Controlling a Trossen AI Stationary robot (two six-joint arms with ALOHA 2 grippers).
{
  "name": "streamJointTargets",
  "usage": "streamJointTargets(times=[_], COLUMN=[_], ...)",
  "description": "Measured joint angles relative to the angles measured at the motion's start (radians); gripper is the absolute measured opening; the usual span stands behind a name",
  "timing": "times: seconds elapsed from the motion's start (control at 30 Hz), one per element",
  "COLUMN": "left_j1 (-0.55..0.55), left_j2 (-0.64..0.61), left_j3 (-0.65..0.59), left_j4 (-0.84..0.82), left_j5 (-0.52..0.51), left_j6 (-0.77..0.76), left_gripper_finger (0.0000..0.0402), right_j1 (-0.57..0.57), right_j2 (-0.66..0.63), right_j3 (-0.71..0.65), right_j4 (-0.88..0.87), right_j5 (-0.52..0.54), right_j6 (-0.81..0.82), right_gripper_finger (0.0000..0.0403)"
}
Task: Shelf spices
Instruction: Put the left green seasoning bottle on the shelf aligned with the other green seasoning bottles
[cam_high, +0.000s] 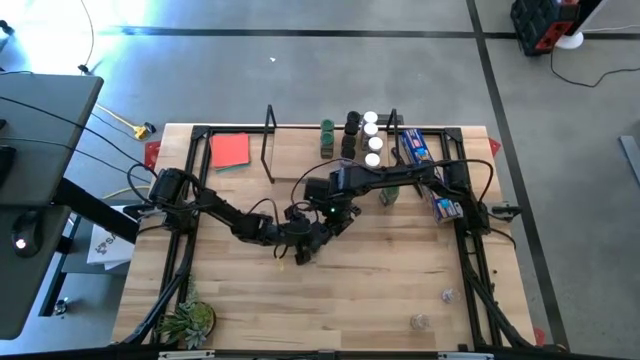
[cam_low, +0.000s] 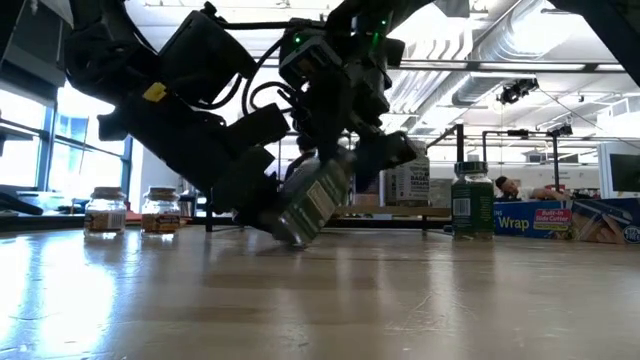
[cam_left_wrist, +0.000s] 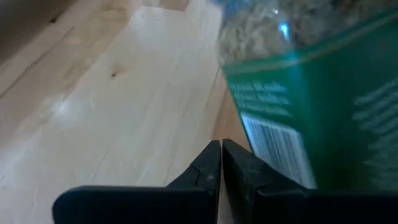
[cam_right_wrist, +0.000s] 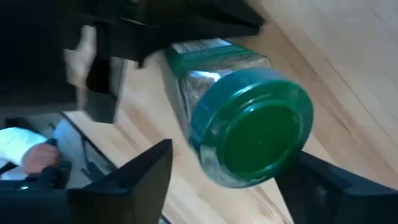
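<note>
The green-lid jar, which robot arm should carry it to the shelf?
Probably the right. The right gripper straddles the green-lid jar, while the left gripper is shut beside it. The shelf stands behind them.

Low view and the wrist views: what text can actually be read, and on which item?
"Wrap": on the blue box at the right of the low view.
Green-labelled jar: a barcode and label lines, too blurred to read.
Upright green-lidded jar: label unreadable.
"Built-in Slide Cutter": on the blue box's red patch.
</note>
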Motion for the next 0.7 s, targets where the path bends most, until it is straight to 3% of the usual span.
streamJointTargets(times=[0.23, 0.4, 0.53, 0.7], left_j1=[-0.015, -0.021, -0.026, -0.029], left_j2=[-0.008, -0.037, -0.088, -0.196], left_j3=[0.000, 0.000, 0.000, -0.003], left_j4=[-0.025, -0.083, -0.188, -0.341], left_j5=[-0.073, -0.115, -0.195, -0.222], left_j6=[0.037, 0.051, 0.072, 0.074], left_gripper_finger=[0.0014, 0.0014, 0.0014, 0.0014], right_j1=[0.021, 0.060, 0.124, 0.231], right_j2=[-0.006, -0.048, -0.106, -0.122], right_j3=[0.000, 0.000, 0.000, 0.001], right_j4=[0.028, 0.021, -0.001, -0.132], right_j5=[-0.006, 0.120, 0.262, 0.576], right_j6=[0.011, -0.014, -0.180, -0.415], right_gripper_finger=[0.0285, 0.0286, 0.0286, 0.0286])
